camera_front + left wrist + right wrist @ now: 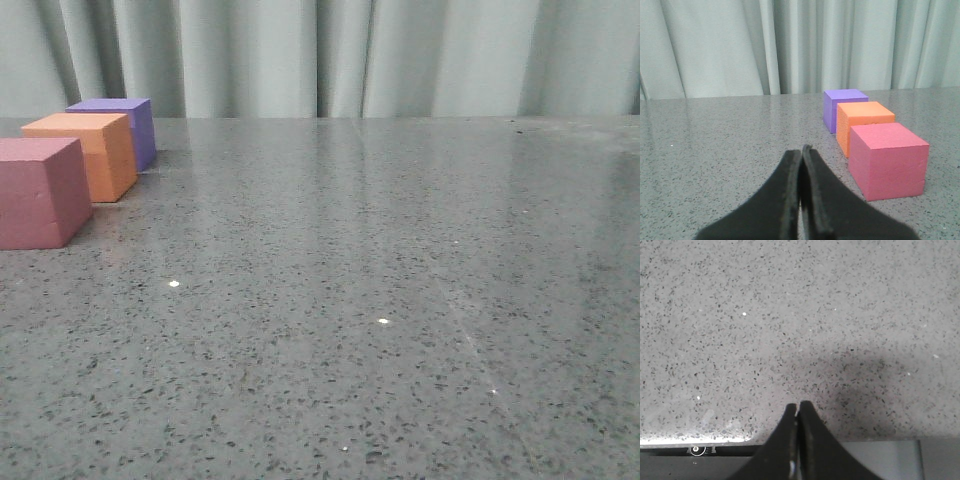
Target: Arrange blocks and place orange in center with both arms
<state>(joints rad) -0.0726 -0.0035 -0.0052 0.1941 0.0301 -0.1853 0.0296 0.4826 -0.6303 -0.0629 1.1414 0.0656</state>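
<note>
Three foam cubes stand in a line at the table's far left in the front view: pink-red cube nearest, orange cube in the middle, purple cube farthest. They also show in the left wrist view: pink-red, orange, purple. My left gripper is shut and empty, low over the table, short of the pink-red cube and off to its side. My right gripper is shut and empty above bare table near the table's edge. Neither gripper shows in the front view.
The speckled grey stone table stretches wide to the right of the cubes. A pale pleated curtain hangs behind the table. The table's near edge shows in the right wrist view.
</note>
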